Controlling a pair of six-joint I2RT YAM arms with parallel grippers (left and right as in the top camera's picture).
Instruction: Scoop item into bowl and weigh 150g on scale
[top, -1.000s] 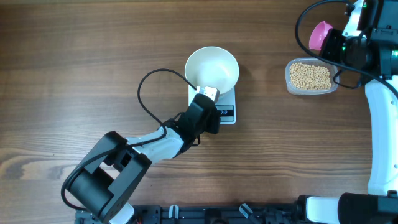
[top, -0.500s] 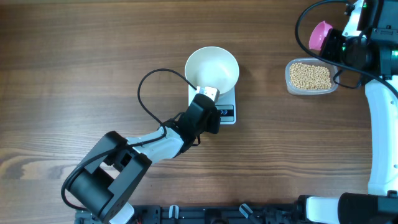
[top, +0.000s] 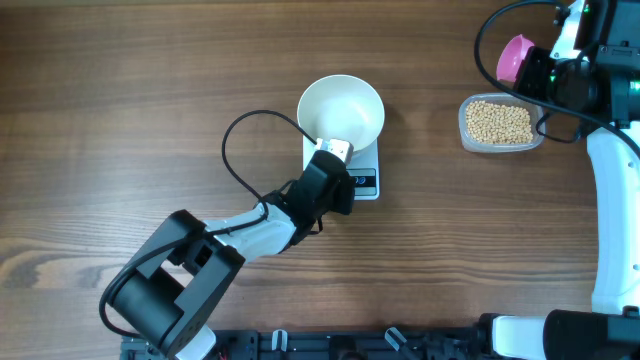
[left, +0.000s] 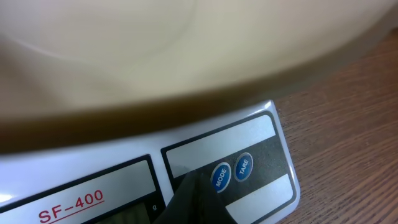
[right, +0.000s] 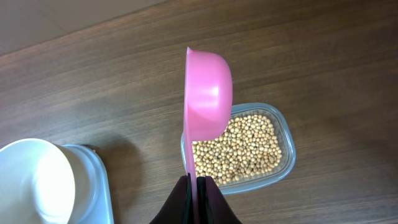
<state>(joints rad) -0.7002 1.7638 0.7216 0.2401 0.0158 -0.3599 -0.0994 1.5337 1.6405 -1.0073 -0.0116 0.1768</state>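
The white bowl (top: 341, 110) stands empty on the white scale (top: 368, 190). My left gripper (top: 339, 178) is shut, and its dark tips (left: 198, 186) rest on the scale's (left: 219, 139) button panel just left of the blue MODE button (left: 220, 177). The bowl (left: 186, 50) fills the top of that view as a blur. The tan beans (top: 499, 122) lie in a clear tub at the right. Above the tub's far left end, my right gripper (right: 196, 182) is shut on the handle of a pink scoop (right: 208, 93), held on edge and empty.
The clear tub (right: 283, 163) sits about a hand's width right of the scale (right: 99, 180) and bowl (right: 34, 180). A black cable (top: 232, 150) loops over the table left of the bowl. The right arm's white links (top: 612, 200) run along the right edge.
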